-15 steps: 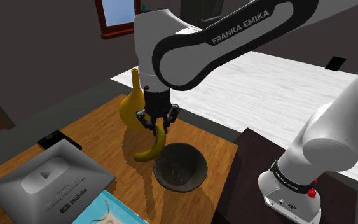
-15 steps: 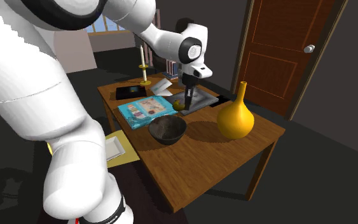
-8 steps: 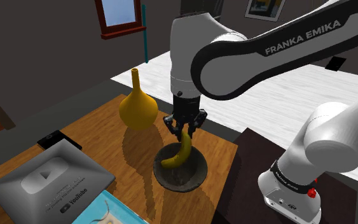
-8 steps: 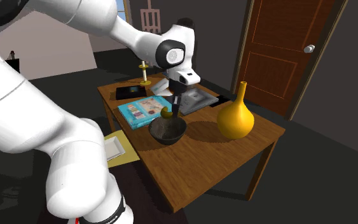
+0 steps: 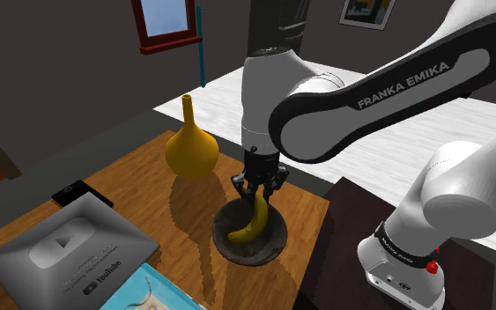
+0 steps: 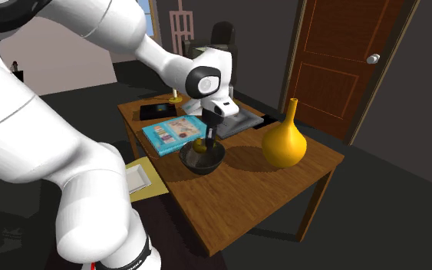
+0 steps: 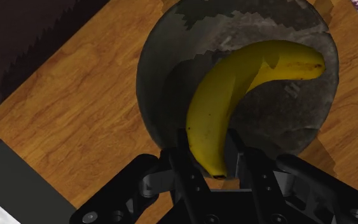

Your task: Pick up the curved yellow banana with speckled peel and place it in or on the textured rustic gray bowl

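A curved yellow banana (image 5: pixel 249 225) (image 7: pixel 234 102) hangs by its upper end from my black gripper (image 5: pixel 259 188) (image 7: pixel 212 159), whose fingers are shut on it. Its lower end reaches down inside the rough dark grey bowl (image 5: pixel 272 249) (image 7: pixel 155 70) near the wooden table's front edge. In the second exterior view the gripper (image 6: pixel 210 135) stands straight over the bowl (image 6: pixel 206 161), with a bit of banana (image 6: pixel 199 143) showing at the rim. Whether the banana touches the bowl's bottom I cannot tell.
A yellow long-necked vase (image 5: pixel 189 145) (image 6: pixel 285 140) stands just beyond the bowl. A grey play-button plaque (image 5: pixel 65 248), a blue book (image 6: pixel 176 133) and a dark phone (image 5: pixel 76 192) lie on the wooden table (image 5: pixel 140 189). A brown door (image 6: pixel 337 54) is behind.
The gripper has carried the banana from near the blue book to over the bowl, then lowered it so its lower end sits inside the bowl.
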Robot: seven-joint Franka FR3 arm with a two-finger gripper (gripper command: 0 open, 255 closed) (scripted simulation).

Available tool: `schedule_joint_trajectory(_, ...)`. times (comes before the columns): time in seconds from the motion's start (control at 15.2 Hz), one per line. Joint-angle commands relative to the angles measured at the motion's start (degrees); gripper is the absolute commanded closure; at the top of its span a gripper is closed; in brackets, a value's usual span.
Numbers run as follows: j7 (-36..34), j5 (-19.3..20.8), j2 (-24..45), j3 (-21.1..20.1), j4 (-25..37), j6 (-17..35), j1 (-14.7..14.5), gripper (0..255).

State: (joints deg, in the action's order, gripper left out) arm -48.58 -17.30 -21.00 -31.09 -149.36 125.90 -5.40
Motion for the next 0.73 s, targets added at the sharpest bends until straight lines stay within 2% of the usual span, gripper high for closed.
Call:
schedule_joint_trajectory(0.0,0.0,0.1,1.1,-0.4,-0.8,1.9,0.2,255)
schedule_joint_trajectory(0.26,-0.4,0.5,3.9,-1.3,-2.2,6.0,0.6,255)
schedule_joint_trajectory(0.66,-0.4,0.5,3.9,-1.3,-2.2,6.0,0.5,255)
